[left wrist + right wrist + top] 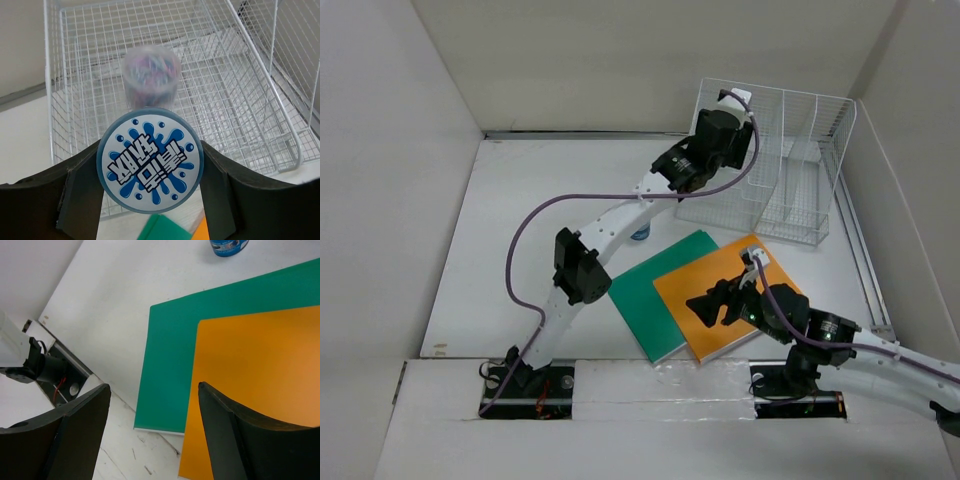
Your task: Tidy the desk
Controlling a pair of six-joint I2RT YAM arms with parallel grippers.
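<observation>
My left gripper [690,168] is raised over the front left of the white wire rack [798,165]. In the left wrist view it [150,165] is shut on a round tub with a blue splash-print lid [150,161], the lid facing the camera. A clear tub of coloured bits [150,75] stands blurred in the rack compartment [250,105] beyond it. My right gripper [705,305] is open and empty; in its wrist view it [154,386] hovers over the near edges of the green folder [170,355] and the orange folder [255,365] on the white desk [520,220].
The orange folder [720,290] overlaps the green folder [655,290] at mid desk. A small blue tub [640,233] stands on the desk under the left arm, also in the right wrist view [229,246]. Beige wall panels [390,150] close in the sides and back.
</observation>
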